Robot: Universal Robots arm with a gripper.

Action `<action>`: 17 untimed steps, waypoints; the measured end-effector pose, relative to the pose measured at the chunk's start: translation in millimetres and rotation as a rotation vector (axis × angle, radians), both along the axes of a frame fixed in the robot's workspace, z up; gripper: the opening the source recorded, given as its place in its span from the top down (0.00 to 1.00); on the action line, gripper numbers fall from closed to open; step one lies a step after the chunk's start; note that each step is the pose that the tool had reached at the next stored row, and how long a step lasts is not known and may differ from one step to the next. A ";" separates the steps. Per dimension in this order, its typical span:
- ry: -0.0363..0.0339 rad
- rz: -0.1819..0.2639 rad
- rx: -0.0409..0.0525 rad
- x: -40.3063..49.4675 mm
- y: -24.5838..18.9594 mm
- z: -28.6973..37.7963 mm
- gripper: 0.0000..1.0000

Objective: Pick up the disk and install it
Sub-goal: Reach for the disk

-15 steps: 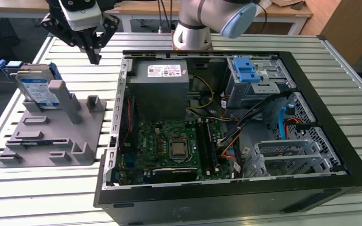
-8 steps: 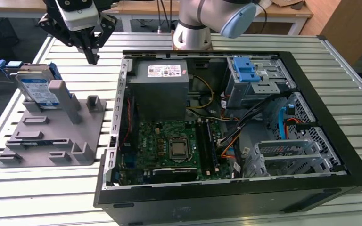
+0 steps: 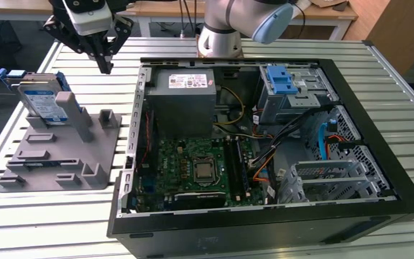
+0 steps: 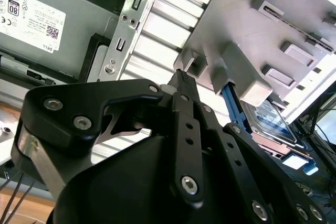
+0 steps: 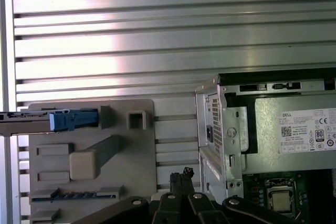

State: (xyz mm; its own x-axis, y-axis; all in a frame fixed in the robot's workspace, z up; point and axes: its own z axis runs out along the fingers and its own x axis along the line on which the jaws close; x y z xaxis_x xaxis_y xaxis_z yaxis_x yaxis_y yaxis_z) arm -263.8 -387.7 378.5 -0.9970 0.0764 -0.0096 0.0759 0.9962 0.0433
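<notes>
Gripper [image 3: 105,63]: fingers pressed together, empty. It hangs above the table just off grey fixture [image 3: 56,154], on the fixture's computer-case [image 3: 264,229] side.
Disk [image 3: 40,100]: stands on edge in fixture's end slot, leaning on post [image 3: 67,105].
Long axis judged to rise steeply from fixture. Label faces exterior camera.
Approach advice: spread fingers, square them across disk's thin edge, keep clear of post.
</notes>
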 end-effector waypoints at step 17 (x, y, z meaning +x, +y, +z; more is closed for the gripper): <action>0.0000 0.000 0.0000 -7.6 0.0 -0.2 0.89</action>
